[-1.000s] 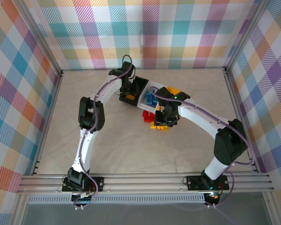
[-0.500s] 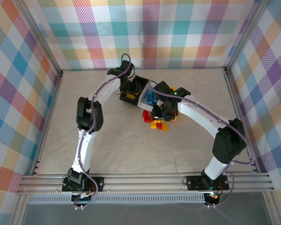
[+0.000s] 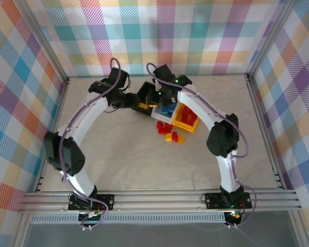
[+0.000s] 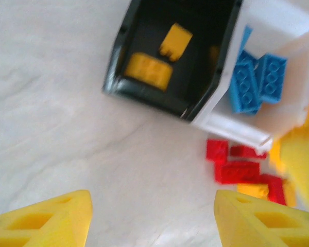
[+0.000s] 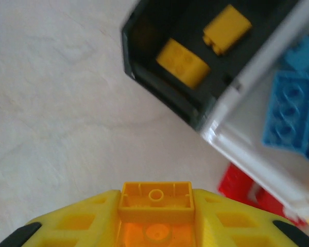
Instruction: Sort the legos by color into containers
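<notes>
Step in hand, as I'm reading it: the right gripper is carrying a yellow brick to the black bin, where two yellow bricks are already lying. The jaws are clamping the brick by its sides, with the hollow underside showing toward the wrist camera. In the right wrist view the bin is sitting at 1 o'clock from the gripper, not under it. So the next move is probably calling for a short shift over the bin mouth, then letting go. Releasing early would risk landing the brick on the bench or on the rim.

The left gripper is hanging open over bare bench, fingers wide apart, holding and touching nothing. The black bin is at its 12 o'clock and the loose red bricks at 2 o'clock.

The white bin, touching the black bin's side, is holding blue bricks. The yellow bin is holding red ones. In the top view, unsorted bricks are lying on the bench at 6 o'clock of the white bin, so the sorting is looking partway done.
</notes>
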Motion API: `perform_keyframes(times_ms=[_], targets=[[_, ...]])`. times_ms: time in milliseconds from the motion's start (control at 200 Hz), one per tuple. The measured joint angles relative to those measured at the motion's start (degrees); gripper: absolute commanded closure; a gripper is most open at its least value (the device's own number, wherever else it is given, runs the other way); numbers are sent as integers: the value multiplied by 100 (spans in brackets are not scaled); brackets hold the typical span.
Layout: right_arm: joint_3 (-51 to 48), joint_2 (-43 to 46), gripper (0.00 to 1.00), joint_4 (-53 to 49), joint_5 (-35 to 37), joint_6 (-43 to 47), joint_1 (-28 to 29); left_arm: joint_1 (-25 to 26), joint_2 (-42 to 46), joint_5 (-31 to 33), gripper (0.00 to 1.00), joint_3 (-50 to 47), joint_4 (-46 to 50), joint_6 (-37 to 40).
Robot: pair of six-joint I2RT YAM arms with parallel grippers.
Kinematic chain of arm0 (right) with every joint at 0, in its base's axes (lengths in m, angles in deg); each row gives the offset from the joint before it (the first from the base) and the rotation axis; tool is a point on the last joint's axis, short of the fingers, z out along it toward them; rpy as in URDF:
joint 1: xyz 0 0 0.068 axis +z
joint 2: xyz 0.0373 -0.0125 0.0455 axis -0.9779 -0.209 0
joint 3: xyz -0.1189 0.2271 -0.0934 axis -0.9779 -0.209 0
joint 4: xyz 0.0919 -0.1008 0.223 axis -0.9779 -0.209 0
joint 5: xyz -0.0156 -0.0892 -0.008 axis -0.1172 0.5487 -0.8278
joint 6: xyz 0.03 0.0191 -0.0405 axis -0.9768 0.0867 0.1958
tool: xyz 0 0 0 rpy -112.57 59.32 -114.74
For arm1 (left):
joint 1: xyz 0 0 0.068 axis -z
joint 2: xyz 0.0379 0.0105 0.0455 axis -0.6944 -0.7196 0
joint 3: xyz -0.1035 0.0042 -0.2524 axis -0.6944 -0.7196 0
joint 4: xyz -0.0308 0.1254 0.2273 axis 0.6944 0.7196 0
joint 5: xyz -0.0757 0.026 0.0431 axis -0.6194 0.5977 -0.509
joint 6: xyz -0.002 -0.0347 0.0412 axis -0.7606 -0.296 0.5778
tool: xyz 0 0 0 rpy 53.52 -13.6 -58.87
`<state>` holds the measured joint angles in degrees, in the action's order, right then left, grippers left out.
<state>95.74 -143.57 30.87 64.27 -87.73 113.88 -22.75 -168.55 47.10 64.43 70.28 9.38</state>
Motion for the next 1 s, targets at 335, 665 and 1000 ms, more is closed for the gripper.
perform_keyframes(times_ms=[335,665,1000], targets=[[1707,-1445,63,129,-157,57,-98,-114,1650,216,33,-1574,367,-125],[2081,-2282,57,664,-162,55,-376,-114,2194,166,32,-2000,490,-168],[2149,-2389,52,789,-168,52,-533,-114,2194,111,32,-2083,535,-170]])
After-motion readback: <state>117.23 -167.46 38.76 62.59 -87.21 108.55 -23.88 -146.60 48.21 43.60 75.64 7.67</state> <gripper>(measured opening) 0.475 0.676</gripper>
